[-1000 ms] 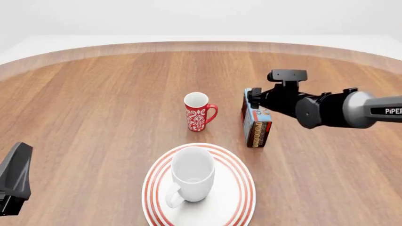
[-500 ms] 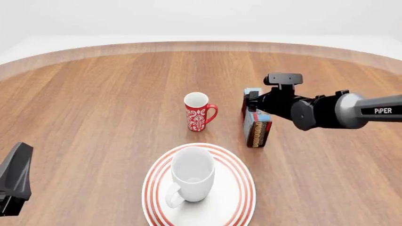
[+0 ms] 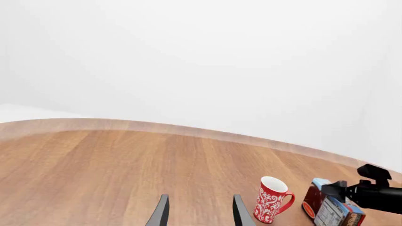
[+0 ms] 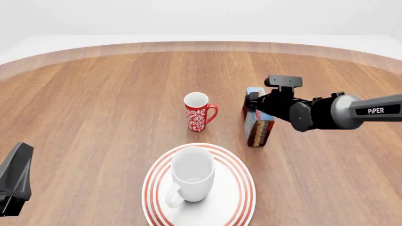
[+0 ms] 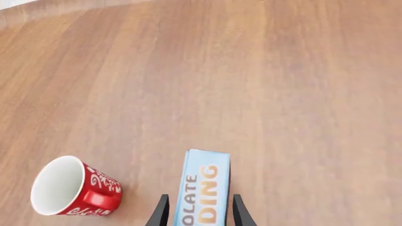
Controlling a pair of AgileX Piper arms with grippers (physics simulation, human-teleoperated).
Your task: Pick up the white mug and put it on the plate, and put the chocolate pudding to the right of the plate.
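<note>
While straddling the chocolate pudding (image 5: 203,193), right tool (image 5: 197,214) open; left tool (image 3: 199,212) released

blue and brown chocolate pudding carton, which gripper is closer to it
Right. The right gripper straddles the blue and brown chocolate pudding carton, a finger on each side. The left gripper is far off at the table's near-left edge.

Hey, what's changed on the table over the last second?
The right gripper and its arm have slid a little toward the table's centre along the chocolate pudding; its fingers straddle the carton, which has tipped slightly. The left gripper is parked low at the near left as before. The white mug on the plate and the red mug haven't moved.
</note>
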